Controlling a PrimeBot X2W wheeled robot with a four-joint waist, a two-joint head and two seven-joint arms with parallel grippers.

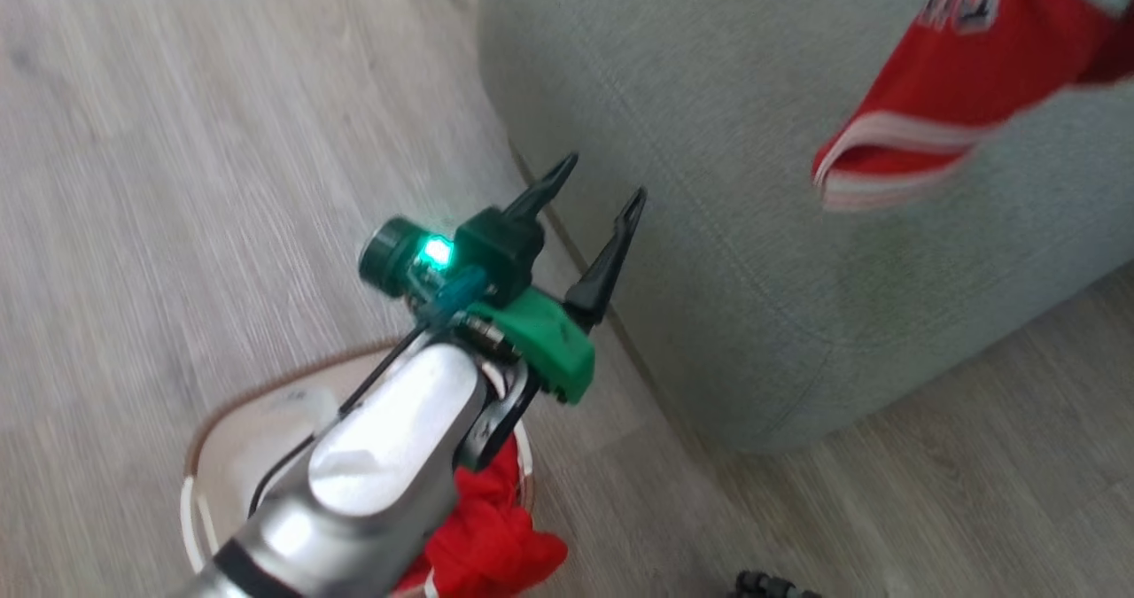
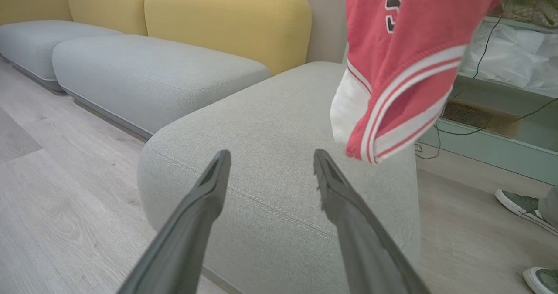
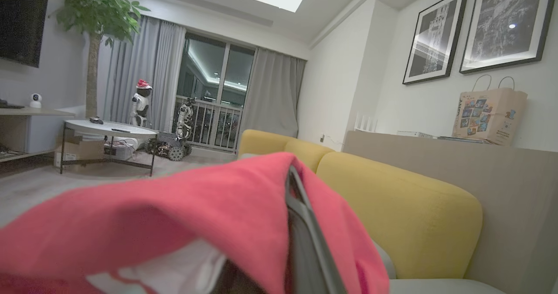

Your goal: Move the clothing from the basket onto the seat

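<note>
A red garment [image 1: 957,75] with white stripes hangs above the grey-green seat [image 1: 709,182] at the upper right. In the right wrist view the same red cloth [image 3: 196,215] drapes over my right gripper [image 3: 290,174], which is shut on it; one dark finger [image 3: 301,228] shows through the fold. My left gripper [image 1: 601,183] is open and holds nothing, hovering just beyond the basket [image 1: 204,438] beside the seat's corner. More red clothing [image 1: 487,536] lies bunched in the basket, partly hidden by my forearm. From the left wrist, the open left gripper [image 2: 271,154] points at the seat [image 2: 270,124], with the hanging garment [image 2: 405,67] to the right.
Pale wood floor [image 1: 177,182] surrounds the seat. Further grey cushions [image 2: 144,76] with yellow backrests [image 2: 226,19] stand behind it. A person's shoes [image 2: 523,204] rest on the floor to the right, near a low glass shelf with cables [image 2: 492,128]. A round table [image 3: 109,130] stands far off.
</note>
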